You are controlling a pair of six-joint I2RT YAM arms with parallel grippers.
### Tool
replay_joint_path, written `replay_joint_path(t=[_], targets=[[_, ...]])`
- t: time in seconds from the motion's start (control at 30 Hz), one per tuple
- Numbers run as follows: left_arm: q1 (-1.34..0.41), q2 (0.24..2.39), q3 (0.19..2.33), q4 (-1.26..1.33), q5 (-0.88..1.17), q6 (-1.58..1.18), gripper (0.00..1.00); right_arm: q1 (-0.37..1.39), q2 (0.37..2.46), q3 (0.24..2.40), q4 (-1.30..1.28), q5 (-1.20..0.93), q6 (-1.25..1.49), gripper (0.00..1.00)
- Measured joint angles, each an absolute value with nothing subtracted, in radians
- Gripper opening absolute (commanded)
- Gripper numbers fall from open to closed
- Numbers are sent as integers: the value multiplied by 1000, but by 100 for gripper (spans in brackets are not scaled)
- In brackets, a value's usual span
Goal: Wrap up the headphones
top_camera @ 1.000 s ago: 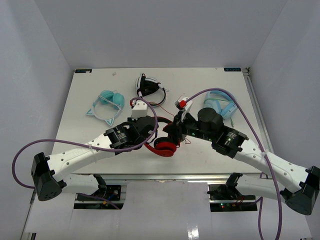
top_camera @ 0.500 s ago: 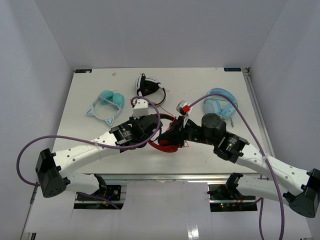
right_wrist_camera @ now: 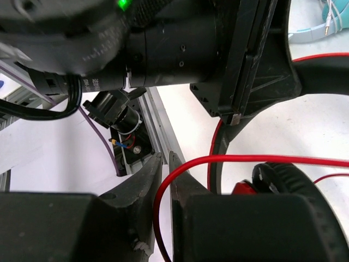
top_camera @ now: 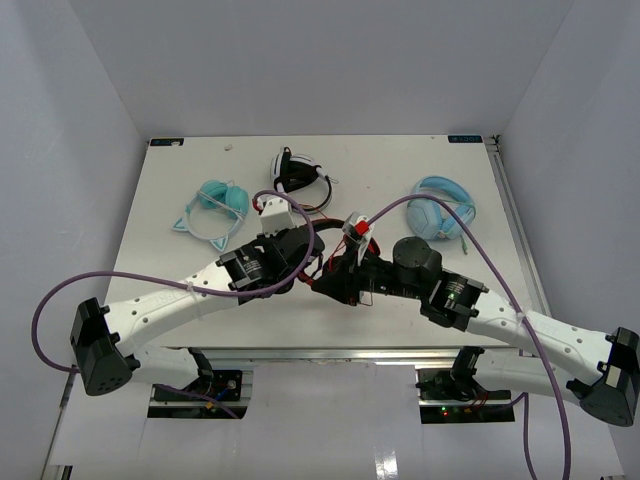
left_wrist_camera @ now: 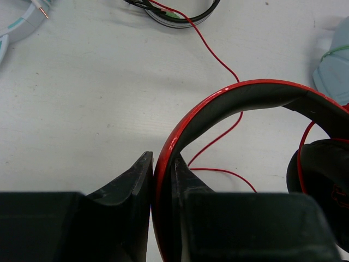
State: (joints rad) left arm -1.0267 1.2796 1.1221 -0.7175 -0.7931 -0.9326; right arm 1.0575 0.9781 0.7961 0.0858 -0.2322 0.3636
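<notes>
The red headphones [top_camera: 318, 272] are held just above the table's middle, mostly hidden between the two wrists. My left gripper [left_wrist_camera: 163, 166] is shut on the red headband [left_wrist_camera: 245, 93], with a black ear pad [left_wrist_camera: 322, 174] at the right. The thin red cable [left_wrist_camera: 218, 60] trails away over the table. My right gripper [right_wrist_camera: 165, 164] is shut on the red cable [right_wrist_camera: 245, 159], which loops down between its jaws beside an ear pad [right_wrist_camera: 294, 185]. From above, the left gripper [top_camera: 300, 272] and the right gripper [top_camera: 325, 285] nearly touch.
A teal pair [top_camera: 215, 205] lies at the back left, a black-and-white pair [top_camera: 298, 172] at the back middle, and a light-blue pair [top_camera: 440, 205] at the back right. The left arm's wrist [right_wrist_camera: 163, 43] fills the top of the right wrist view. The table's front rail [top_camera: 330, 350] is close.
My right gripper has moved left and nearer the front edge with the cable. The red ear cup that showed from above is now hidden under the wrists. The left gripper shifted slightly.
</notes>
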Motion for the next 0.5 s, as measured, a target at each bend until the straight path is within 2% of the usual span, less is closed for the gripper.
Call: replay_joint_path(t=[0.5], targets=[[-1027,1218,1119,-679,-767,-1034,0,1211,986,755,109,2,364,15]])
